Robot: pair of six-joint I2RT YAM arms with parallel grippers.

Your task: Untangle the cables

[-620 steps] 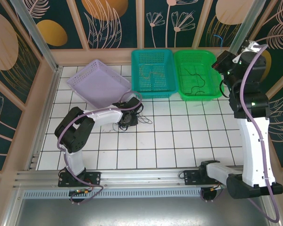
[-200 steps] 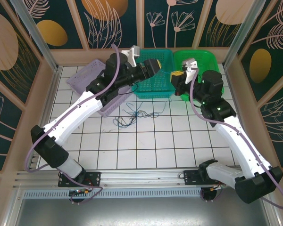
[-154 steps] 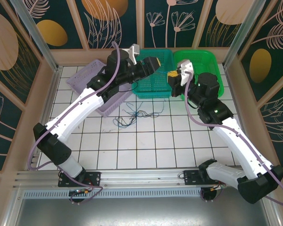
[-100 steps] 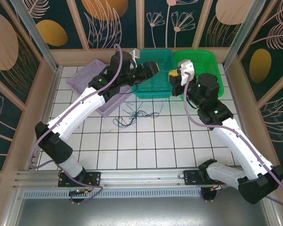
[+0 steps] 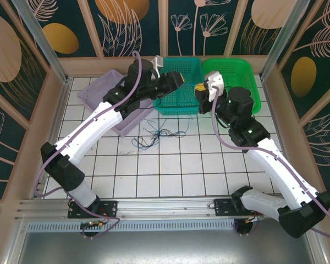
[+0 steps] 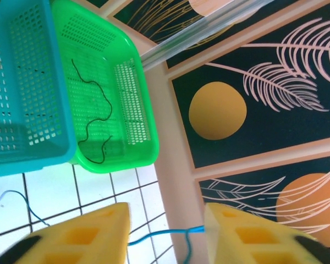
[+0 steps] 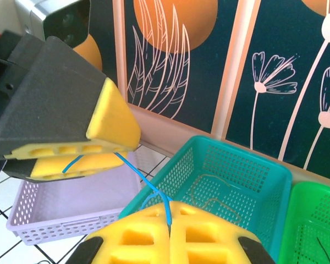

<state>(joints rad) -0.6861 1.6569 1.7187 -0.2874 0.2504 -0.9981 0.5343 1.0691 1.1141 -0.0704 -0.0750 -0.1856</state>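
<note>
Spanning the whole floor of the cell, the white tiled table carries everything else. Both arms reach from the near edge to the far side, the left arm and the right arm meeting above the baskets. Three baskets sit along the far wall: a lilac basket on the left, tilted, a teal basket in the middle and a green basket touching it on the right.

The left gripper hangs over the teal basket, nose to nose with the right gripper. In the left wrist view the left gripper's yellow pads stand apart, not clenched. The right gripper is clenched, its pads pressed together on a blue cable. That cable runs taut up to the left gripper and crosses the gap between its pads.

A tangle of cables lies on the tiles just in front of the teal basket. One black cable squiggles along the floor of the green basket, and a pale cable lies in the teal one.
</note>
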